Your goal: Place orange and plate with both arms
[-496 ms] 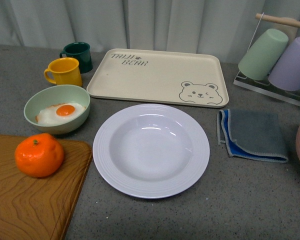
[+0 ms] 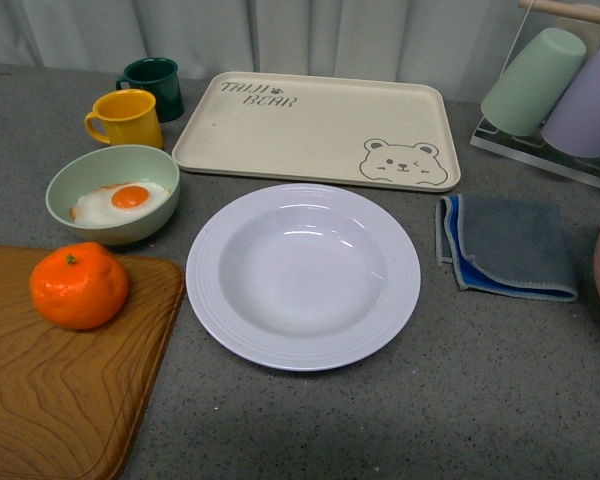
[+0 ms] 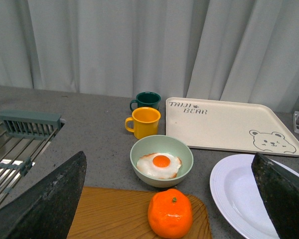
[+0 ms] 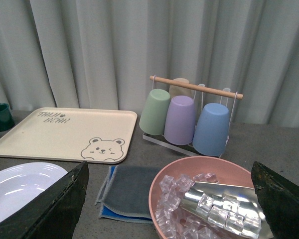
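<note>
Orange on wooden board, near plate; left pincer, right pincer spread wide (both empty).

The left gripper is seen from its wrist camera with the jaws spread wide. Its two dark, speckled fingers are held above the desk, one at each lower corner of that view. The right gripper is shown likewise, with its dark fingers set wide apart above the desk. Nothing is gripped by either.
</note>
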### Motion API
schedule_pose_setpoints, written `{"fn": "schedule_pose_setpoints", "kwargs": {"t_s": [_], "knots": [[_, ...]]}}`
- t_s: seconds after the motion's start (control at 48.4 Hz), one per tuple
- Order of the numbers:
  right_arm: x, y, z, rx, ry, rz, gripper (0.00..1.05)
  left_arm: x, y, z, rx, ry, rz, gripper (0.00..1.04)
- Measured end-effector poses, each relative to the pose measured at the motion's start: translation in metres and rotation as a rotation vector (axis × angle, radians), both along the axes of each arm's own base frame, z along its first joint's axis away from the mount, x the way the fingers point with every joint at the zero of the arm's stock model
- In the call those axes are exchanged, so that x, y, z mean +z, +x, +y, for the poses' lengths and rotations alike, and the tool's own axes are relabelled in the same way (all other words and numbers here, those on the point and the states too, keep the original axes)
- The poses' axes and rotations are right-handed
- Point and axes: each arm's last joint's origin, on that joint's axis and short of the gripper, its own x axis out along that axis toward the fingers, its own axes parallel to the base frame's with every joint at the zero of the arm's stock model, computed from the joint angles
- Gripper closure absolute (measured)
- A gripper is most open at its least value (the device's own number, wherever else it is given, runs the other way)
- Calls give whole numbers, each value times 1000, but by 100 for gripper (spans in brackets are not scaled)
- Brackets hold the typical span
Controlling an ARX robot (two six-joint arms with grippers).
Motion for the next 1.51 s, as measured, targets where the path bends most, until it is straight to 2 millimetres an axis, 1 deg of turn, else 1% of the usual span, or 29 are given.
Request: {"fn": "schedule_pose_setpoints", "kwargs": {"t_s": [1.508], "knots": [[0,0,0,0,0,0,9,0,0,0,0,0,0,7]]}}
